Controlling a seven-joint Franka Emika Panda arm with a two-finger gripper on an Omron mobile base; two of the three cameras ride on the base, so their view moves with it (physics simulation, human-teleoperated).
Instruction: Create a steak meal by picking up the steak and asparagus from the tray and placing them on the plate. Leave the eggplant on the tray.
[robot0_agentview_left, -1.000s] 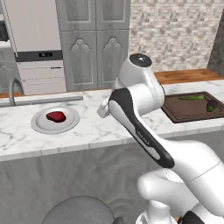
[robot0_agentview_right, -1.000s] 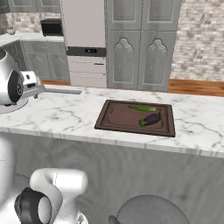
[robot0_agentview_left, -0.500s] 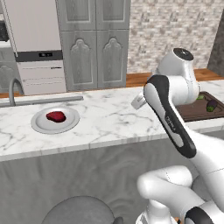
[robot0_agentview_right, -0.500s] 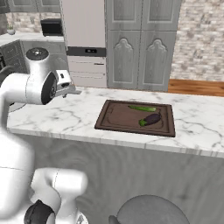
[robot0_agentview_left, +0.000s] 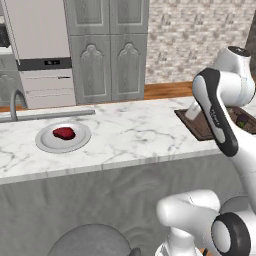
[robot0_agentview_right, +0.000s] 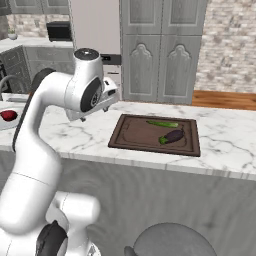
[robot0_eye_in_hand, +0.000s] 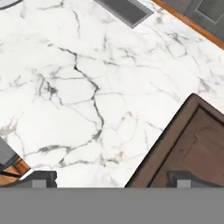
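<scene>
Green asparagus (robot0_agentview_right: 162, 123) lying lengthwise along far side of tray (robot0_agentview_right: 125, 142), beyond gripper (robot0_eye_in_hand: 111, 177); gripper spread, empty, above tray's near corner.

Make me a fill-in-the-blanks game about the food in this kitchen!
1. The steak lies on the round grey ____.
2. The asparagus and the eggplant both lie on the brown ____.
3. The vegetable next to the asparagus is dark ____.
4. The tray rests on a white ____ counter.

Missing words: plate, tray, purple, marble
</scene>
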